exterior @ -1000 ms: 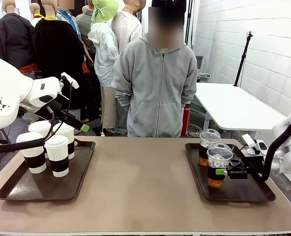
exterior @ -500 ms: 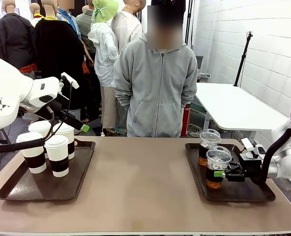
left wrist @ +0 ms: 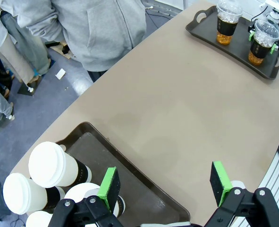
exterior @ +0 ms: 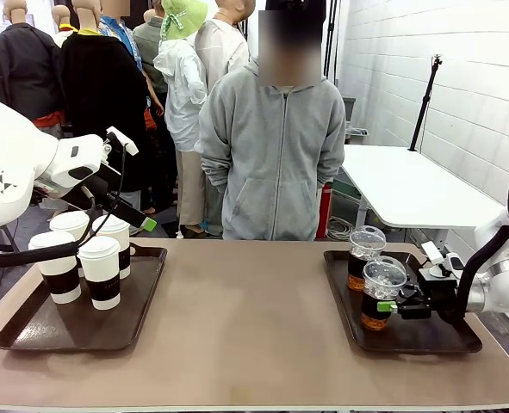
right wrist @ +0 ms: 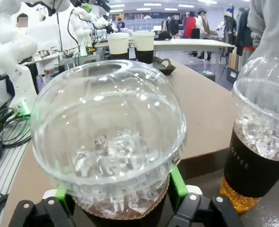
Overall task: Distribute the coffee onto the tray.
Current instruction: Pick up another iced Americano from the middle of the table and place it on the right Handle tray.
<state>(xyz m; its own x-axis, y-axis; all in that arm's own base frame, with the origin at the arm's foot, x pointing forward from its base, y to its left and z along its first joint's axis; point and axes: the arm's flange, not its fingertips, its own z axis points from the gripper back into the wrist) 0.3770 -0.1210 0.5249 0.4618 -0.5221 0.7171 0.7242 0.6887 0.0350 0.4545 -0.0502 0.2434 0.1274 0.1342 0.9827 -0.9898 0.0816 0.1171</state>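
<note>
Right claw (exterior: 390,305) has the near iced cup (exterior: 381,292) between its green pads, upright on the right tray (exterior: 426,340). Jaws look spread beside it; whether they grip, cannot tell. Second iced cup (exterior: 363,256) stands just behind, at about 11 o'clock. Left claw (left wrist: 165,184) is open and empty, hovering over four lidded paper cups (exterior: 86,254) on the left tray (exterior: 30,331), far across the tabletop (exterior: 245,327).

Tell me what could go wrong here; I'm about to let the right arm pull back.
The right gripper has its green pads either side of the near iced coffee cup, so a skewed retreat could tip it. The second iced cup stands close behind on the same right tray; a nudge might knock both.
</note>
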